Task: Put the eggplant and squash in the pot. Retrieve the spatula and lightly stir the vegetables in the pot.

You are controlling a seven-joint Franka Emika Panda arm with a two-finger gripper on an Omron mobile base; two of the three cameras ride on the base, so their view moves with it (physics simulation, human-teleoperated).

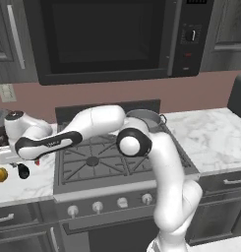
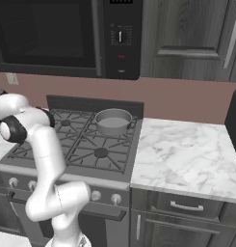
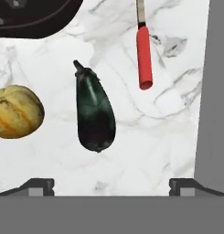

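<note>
- Tool [image 3: 111,185]: two-finger, released, jaws wide; hovers over the white marble tabletop [image 3: 145,137] left of the stove; grasps nothing.
- Glossy dark purple-black oval eggplant [image 3: 94,114]: lies on the tabletop under the tool, between the fingertip lines.
- Yellow-orange ribbed squash [image 3: 15,111]: just beside the eggplant, apart.
- Red-handled spatula [image 3: 143,55]: on the tabletop nearby.
- Shallow round grey metal pot [image 2: 113,121]: on the rear right burner, looks empty.
- Progress: nothing placed yet; eggplant pickup likely next, then squash, stirring.

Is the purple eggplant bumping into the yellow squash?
Apart. In the hand view, bare marble counter shows plainly between the eggplant and the squash.
</note>
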